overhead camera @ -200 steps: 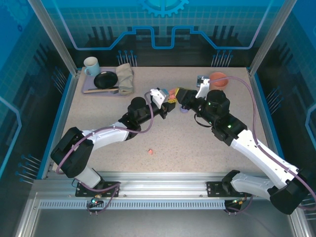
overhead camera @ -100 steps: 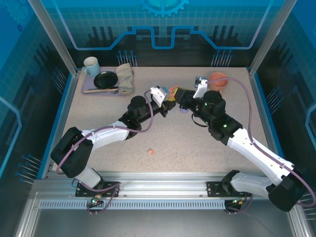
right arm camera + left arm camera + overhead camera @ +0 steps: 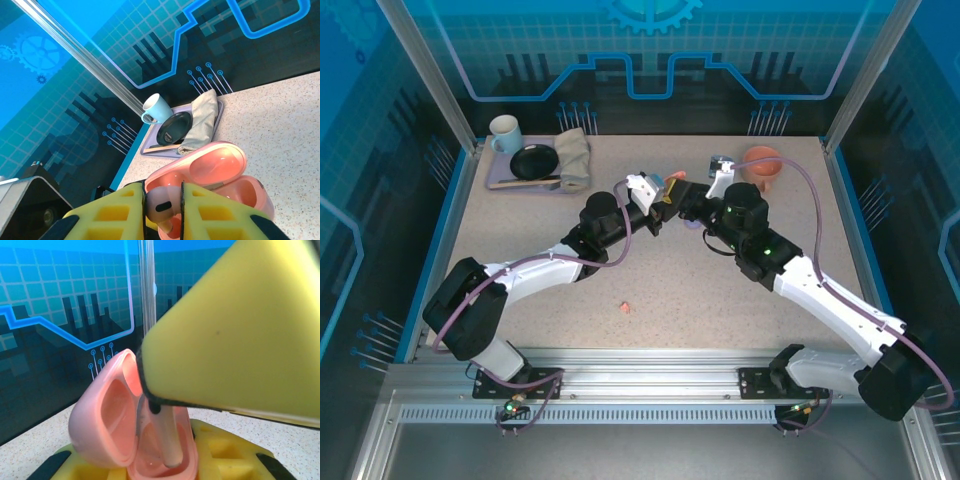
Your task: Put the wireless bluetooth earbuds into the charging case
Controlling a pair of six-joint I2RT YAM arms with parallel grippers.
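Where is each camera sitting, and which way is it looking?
Top external: high behind the arms, looking down on the table; the left arm and right arm show.
Left wrist: on the left arm, facing the blue wall; the left fingers flank the open pink case.
Right wrist: on the right arm, facing the far tray; the right fingers pinch a pink earbud.
Shared: both wrist views see that pink case.

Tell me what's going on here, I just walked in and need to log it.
The left tool grips an open salmon-pink plastic charging case. The right tool pinches a small salmon-pink plastic earbud, its stem partly down in the case's well. Another tiny pink piece lies loose on the speckled table, nearer the arms' bases.
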